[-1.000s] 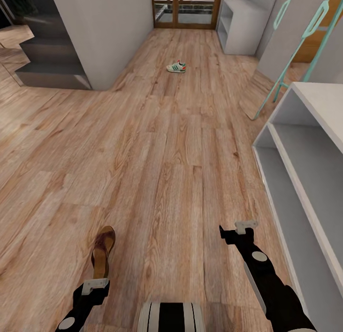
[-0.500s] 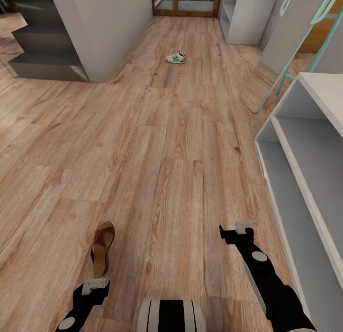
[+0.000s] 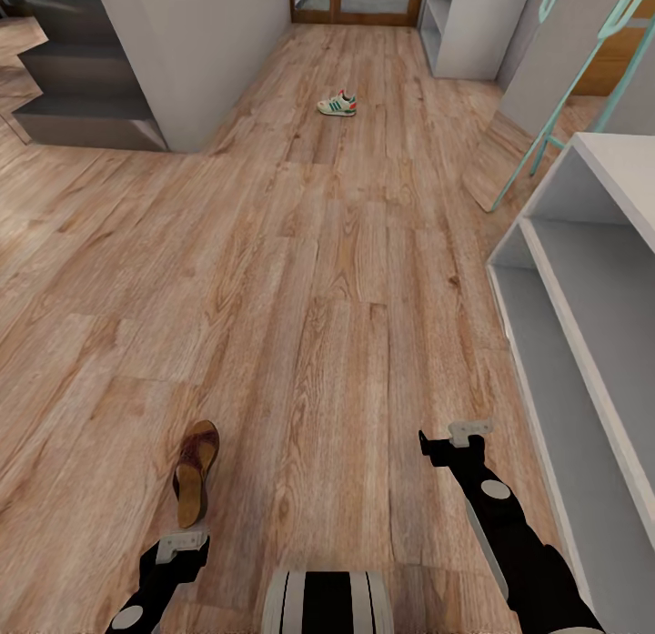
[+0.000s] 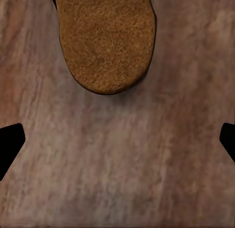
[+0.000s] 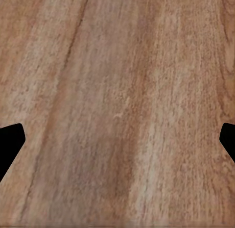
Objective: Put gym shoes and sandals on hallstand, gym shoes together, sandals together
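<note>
One sandal (image 3: 196,470) lies flat on the wooden floor (image 3: 309,279), with its brown footbed facing up and its heel end toward the robot, so it is lying the way a shoe is left after someone steps out of it. The left gripper (image 3: 180,545) hangs just behind this heel; in the left wrist view the rounded heel of the sandal (image 4: 105,39) sits ahead of the two dark fingertips, which stand wide apart at the edges of the picture with nothing between them, so this claw is open and empty. I judge it is held there in order to come forward and down over the sandal, but the heel is not yet between the fingers. The right gripper (image 3: 455,438) is on the other side of the sandal, nearer to the pale grey shoe rack (image 3: 582,279), and its wrist view shows bare floor (image 5: 117,110) with the fingertips also spread wide, so it is open too and carries nothing. Far beyond the sandal, up the corridor, one gym shoe (image 3: 337,105) stands upright on its sole. The two low shelves of the rack that can be seen have no shoes on them, so from here the task looks like it is near its beginning.
</note>
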You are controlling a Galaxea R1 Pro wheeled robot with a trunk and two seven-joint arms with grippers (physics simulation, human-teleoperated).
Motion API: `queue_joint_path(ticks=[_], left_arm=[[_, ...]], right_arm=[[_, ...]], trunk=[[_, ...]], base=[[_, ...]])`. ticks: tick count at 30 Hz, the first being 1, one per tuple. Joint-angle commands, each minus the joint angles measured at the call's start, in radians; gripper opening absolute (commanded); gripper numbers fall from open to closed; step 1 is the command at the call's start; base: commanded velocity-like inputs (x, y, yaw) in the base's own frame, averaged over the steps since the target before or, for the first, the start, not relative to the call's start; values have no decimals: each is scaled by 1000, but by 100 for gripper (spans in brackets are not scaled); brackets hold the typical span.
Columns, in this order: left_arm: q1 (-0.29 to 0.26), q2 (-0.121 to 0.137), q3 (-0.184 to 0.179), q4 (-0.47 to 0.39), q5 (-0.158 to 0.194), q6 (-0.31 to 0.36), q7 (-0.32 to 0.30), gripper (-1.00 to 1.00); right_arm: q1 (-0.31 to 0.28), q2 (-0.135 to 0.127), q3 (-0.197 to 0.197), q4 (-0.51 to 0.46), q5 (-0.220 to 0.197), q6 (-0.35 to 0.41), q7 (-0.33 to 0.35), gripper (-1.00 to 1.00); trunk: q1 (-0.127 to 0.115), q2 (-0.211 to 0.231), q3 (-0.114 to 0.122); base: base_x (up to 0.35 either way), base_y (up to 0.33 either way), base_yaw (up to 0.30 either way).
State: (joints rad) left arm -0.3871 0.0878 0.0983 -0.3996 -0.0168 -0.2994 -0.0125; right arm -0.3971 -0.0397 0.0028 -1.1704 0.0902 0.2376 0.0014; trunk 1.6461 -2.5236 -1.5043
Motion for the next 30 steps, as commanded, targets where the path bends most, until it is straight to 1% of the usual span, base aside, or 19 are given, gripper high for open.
queue_joint_path(ticks=[1,4,20,30], left_arm=[[-1,0,3,1,-2,-3,-1,100],[-1,0,4,1,-2,-3,-1,100],[0,0,3,1,-3,-4,-1,100],[-1,0,4,1,-2,-4,0,100]], right_arm=[[0,0,0,-2,9,6,0,100],[0,0,0,-5,9,6,0,100],[0,-1,-1,-20,9,6,0,100],[0,-1,-1,-20,9,7,0,100]], trunk=[[0,0,-5],[2,-1,-16],[2,-1,-16],[2,-1,-16]], base=[[0,0,0],[0,0,0],[2,0,0],[122,0,0]])
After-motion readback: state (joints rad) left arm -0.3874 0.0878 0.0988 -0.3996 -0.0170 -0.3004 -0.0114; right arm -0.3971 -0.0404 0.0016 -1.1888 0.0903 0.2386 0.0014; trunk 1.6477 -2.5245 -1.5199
